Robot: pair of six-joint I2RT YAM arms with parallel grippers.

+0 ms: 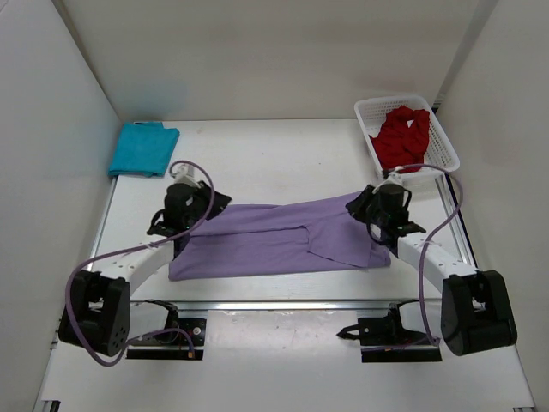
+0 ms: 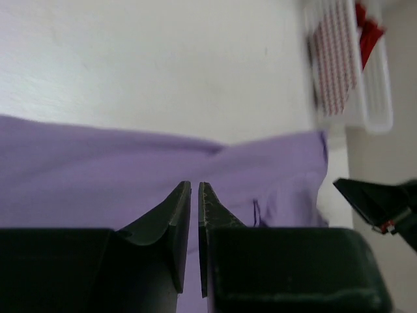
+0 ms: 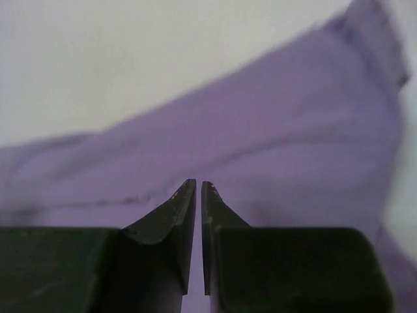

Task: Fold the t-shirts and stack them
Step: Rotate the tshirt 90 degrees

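Looking down from the top, I cannot see my fingertips, because my own black wrists hide them. My left gripper point(image 1: 214, 202) and right gripper point(image 1: 360, 204) sit at the far corners of the lavender t-shirt point(image 1: 274, 242). Both arms bend inward over the table point(image 1: 274, 159). The teal t-shirt point(image 1: 143, 148) lies far left, and the red t-shirt point(image 1: 403, 137) lies in the basket point(image 1: 390, 99).

My left wrist view is blurry. The fingers point(image 2: 166, 218) are pinched nearly together, with purple cloth behind them.

My right wrist view shows the same, with the fingers point(image 3: 166, 218) nearly together. No cloth is caught.
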